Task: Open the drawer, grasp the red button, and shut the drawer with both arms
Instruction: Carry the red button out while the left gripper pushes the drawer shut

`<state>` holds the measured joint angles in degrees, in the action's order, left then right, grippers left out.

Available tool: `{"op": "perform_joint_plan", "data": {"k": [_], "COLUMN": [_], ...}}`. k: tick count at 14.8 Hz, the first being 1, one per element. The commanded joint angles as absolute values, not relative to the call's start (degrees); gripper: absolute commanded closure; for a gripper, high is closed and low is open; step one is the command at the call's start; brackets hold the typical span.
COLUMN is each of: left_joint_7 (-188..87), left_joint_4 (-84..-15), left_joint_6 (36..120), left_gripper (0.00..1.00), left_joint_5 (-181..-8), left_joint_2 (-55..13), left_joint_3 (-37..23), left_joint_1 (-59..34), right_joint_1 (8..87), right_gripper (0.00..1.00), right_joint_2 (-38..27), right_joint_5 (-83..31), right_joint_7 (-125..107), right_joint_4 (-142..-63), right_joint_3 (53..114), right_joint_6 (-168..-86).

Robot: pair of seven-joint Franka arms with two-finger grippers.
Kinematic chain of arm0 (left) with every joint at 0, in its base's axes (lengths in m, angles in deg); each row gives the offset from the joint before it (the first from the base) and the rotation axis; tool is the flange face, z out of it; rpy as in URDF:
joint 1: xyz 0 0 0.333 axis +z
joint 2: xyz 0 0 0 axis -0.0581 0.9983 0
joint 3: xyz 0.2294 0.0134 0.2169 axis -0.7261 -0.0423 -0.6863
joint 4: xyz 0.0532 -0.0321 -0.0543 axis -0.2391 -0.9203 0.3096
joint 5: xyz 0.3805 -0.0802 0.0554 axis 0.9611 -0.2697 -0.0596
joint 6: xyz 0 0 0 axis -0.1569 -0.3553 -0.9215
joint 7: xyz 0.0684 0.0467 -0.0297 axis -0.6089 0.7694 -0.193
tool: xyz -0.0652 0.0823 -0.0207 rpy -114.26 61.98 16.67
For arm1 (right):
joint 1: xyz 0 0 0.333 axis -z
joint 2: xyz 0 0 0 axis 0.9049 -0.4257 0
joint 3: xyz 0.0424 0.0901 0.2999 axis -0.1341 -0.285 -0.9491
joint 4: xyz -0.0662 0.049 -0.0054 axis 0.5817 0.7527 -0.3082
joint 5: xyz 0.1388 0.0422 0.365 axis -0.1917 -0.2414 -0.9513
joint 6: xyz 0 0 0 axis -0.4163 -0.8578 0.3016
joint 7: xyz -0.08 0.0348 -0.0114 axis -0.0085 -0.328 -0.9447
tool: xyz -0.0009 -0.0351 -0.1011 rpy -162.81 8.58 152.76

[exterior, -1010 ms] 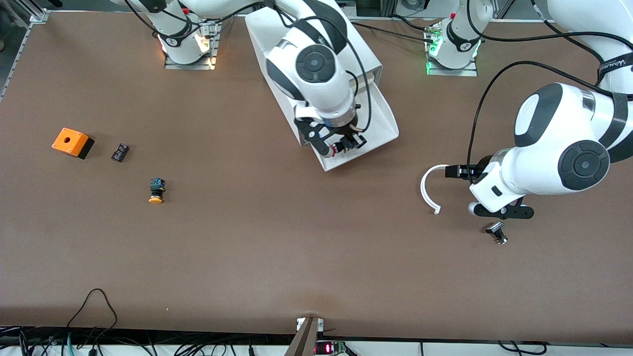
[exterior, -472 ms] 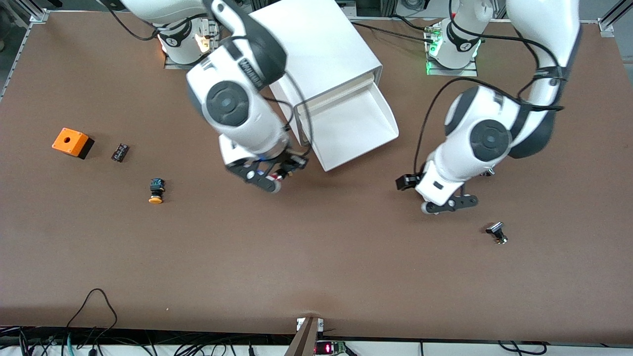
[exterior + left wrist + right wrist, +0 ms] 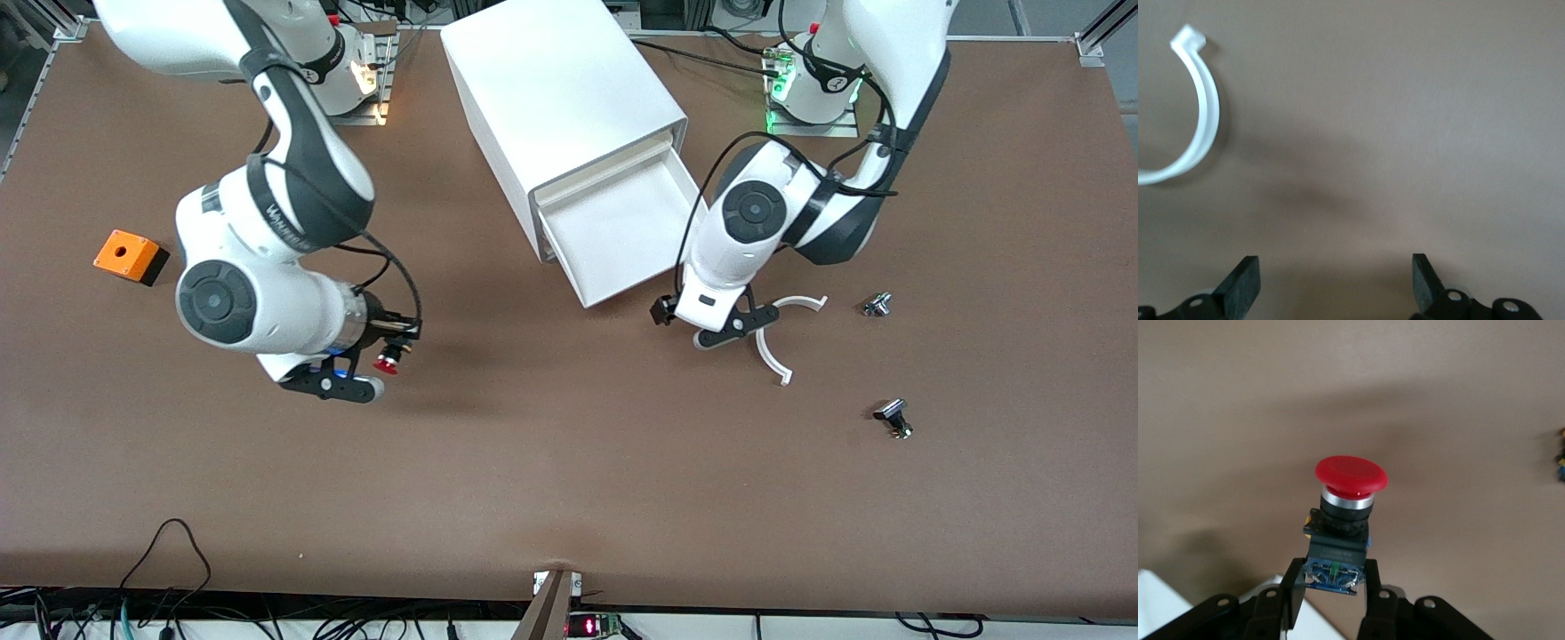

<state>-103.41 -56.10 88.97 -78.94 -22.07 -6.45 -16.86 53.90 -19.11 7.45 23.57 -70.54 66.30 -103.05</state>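
The drawer (image 3: pixel 622 238) stands pulled out of the white cabinet (image 3: pixel 560 98), and nothing shows inside it. My right gripper (image 3: pixel 388 354) is shut on the button (image 3: pixel 388 363), which has a red cap and a black-and-blue body. It hangs over bare table, off toward the right arm's end from the drawer. In the right wrist view the fingers (image 3: pixel 1290 587) of my right gripper (image 3: pixel 1333 579) clamp the button's (image 3: pixel 1351 475) blue base, cap pointing away. My left gripper (image 3: pixel 702 324) is open and empty, well above the table by the drawer's front corner. In the left wrist view my left gripper (image 3: pixel 1335 283) frames bare table.
A white curved strip (image 3: pixel 775 345) lies on the table next to the left gripper, also seen as the strip (image 3: pixel 1201 113) from the left wrist. Two small metal parts (image 3: pixel 877 305) (image 3: pixel 893 418) lie toward the left arm's end. An orange box (image 3: pixel 129 255) sits toward the right arm's end.
The right gripper has carried the button out of the drawer and away toward the right arm's end. The left arm has swung in toward the drawer's front corner.
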Motion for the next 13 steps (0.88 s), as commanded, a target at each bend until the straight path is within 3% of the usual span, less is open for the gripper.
{"op": "perform_joint_plan", "data": {"k": [1, 7, 13], "left_joint_7": [-106.9, -109.9, -109.9], "left_joint_4": [-60.1, -63.3, -63.7], "left_joint_6": [89.5, 88.5, 85.7], "left_gripper": [0.0, 0.0, 0.0], "left_joint_5": [-78.1, -78.2, -82.2], "left_joint_2": [-24.6, -24.9, -24.9], "left_joint_3": [-4.7, 1.7, 6.1], "left_joint_1": [-17.4, -17.0, -17.0], "right_joint_1": [55.8, 55.8, 56.1], "right_gripper": [1.0, 1.0, 1.0], "right_joint_2": [-14.3, -7.0, -7.4], "right_joint_5": [7.7, 7.8, 7.4], "right_joint_7": [15.6, -3.9, -13.4], "right_joint_4": [-81.1, -105.6, -116.4], "right_joint_3": [67.6, 76.6, 79.6], "right_joint_6": [-107.2, -129.6, -143.8]}}
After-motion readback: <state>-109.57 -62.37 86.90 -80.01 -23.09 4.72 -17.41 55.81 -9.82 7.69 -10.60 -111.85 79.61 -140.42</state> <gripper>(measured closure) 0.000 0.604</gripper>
